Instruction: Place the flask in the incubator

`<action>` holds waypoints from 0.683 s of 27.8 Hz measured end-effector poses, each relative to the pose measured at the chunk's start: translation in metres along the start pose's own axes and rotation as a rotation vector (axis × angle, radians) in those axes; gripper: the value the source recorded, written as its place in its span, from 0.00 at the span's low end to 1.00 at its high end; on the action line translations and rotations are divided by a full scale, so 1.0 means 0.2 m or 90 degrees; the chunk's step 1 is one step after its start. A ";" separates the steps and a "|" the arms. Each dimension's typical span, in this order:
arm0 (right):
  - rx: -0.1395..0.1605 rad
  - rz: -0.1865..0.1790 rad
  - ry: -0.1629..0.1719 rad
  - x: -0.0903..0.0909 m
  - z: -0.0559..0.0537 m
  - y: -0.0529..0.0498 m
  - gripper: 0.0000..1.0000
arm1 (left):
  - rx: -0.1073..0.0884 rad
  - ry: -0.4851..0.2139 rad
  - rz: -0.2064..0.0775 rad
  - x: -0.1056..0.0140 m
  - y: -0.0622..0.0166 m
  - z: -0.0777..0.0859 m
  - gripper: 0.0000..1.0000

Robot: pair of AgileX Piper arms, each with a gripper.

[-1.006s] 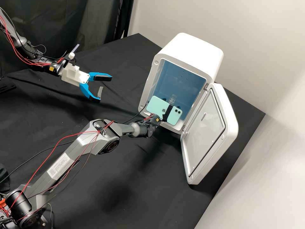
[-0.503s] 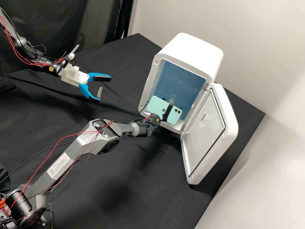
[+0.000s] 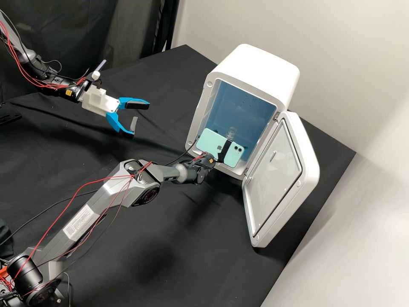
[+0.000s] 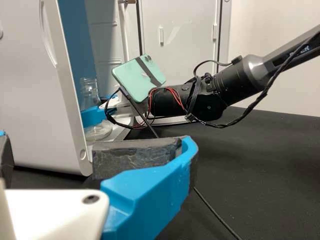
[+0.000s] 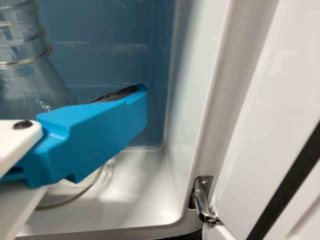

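The clear glass conical flask (image 5: pixel 30 75) is already inside the white box incubator with the blue interior (image 3: pixel 255 68), its base apparently resting on the pale chamber floor (image 5: pixel 150 200), so your main carry looks done. Your right jaws are in the chamber right beside its lower body, and they stand open. Left for you, I judge: draw that arm out. The incubator's white door (image 3: pixel 281 179) stands wide open. Your left jaws hang wide open and empty above the black desk (image 3: pixel 191 256), well apart from the incubator.
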 end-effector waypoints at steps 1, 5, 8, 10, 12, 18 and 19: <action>0.000 0.000 0.000 0.00 0.00 0.00 1.00 | 0.000 0.000 0.000 0.00 0.000 0.00 1.00; 0.000 0.000 0.000 0.00 0.00 0.00 1.00 | 0.003 -0.003 0.000 0.00 0.002 0.00 1.00; 0.000 0.000 0.000 0.00 0.00 0.00 1.00 | 0.005 -0.004 0.002 0.00 0.009 0.01 1.00; 0.000 0.000 0.000 0.00 0.00 0.00 1.00 | 0.005 -0.005 0.004 0.00 0.012 0.01 1.00; 0.000 0.000 0.000 0.00 0.00 0.00 1.00 | 0.005 -0.005 0.004 0.00 0.012 0.01 1.00; 0.001 0.000 0.000 0.00 0.00 0.00 1.00 | 0.005 -0.005 0.004 0.00 0.012 0.01 1.00; 0.001 0.000 0.000 0.00 0.00 0.00 1.00 | 0.005 -0.005 0.004 0.00 0.012 0.01 1.00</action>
